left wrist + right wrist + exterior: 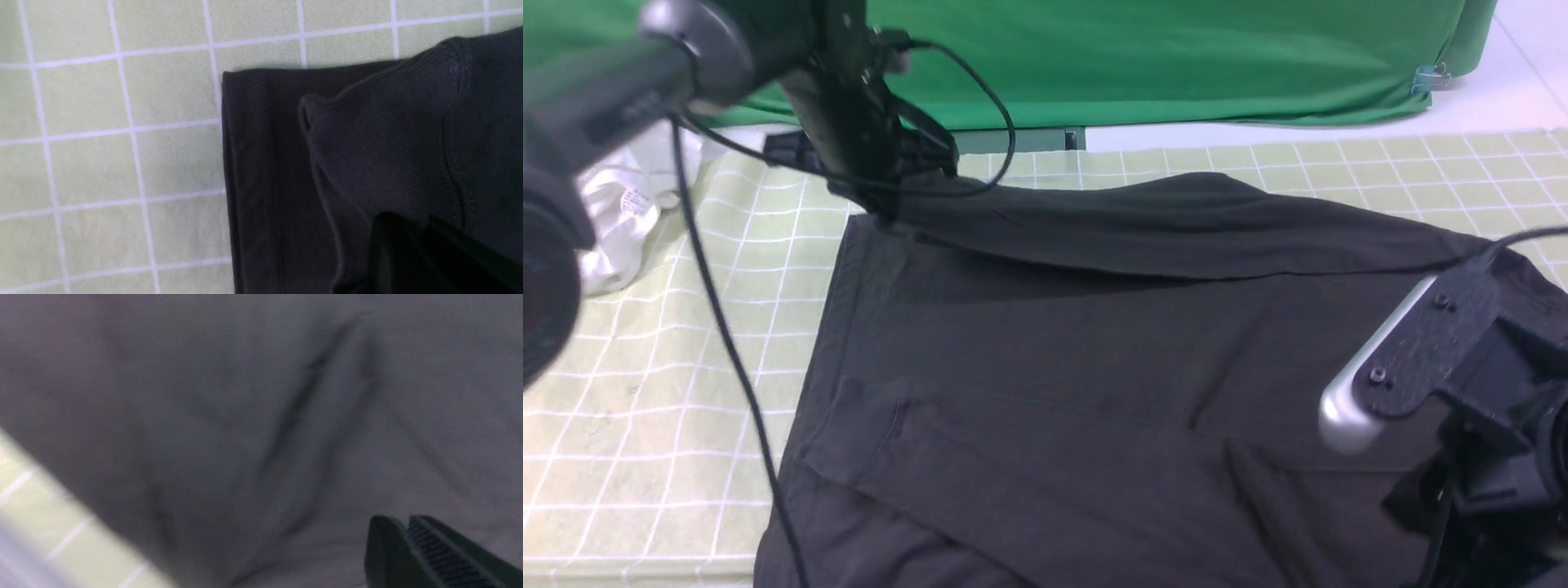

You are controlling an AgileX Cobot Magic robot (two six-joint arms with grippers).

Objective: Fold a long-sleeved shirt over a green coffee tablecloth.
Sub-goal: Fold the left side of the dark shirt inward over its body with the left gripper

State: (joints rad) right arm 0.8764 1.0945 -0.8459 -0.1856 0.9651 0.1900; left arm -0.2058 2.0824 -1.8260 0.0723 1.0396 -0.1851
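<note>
Black long-sleeved shirt (1029, 343) on the green coffee tablecloth (645, 392), left end effector (416, 232) clamped on it, right end effector (402, 528) nearly together over the shirt.

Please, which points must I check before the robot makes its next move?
1. Left hand closed on the black shirt: ok.
2. Right hand holding the shirt: cannot tell; the picture is blurred.
3. Shirt lying over the gridded tablecloth: ok.
4. Shirt's far edge flat: not ok, it is folded and raised near the left hand.
5. White garment apart from the shirt: ok.
</note>
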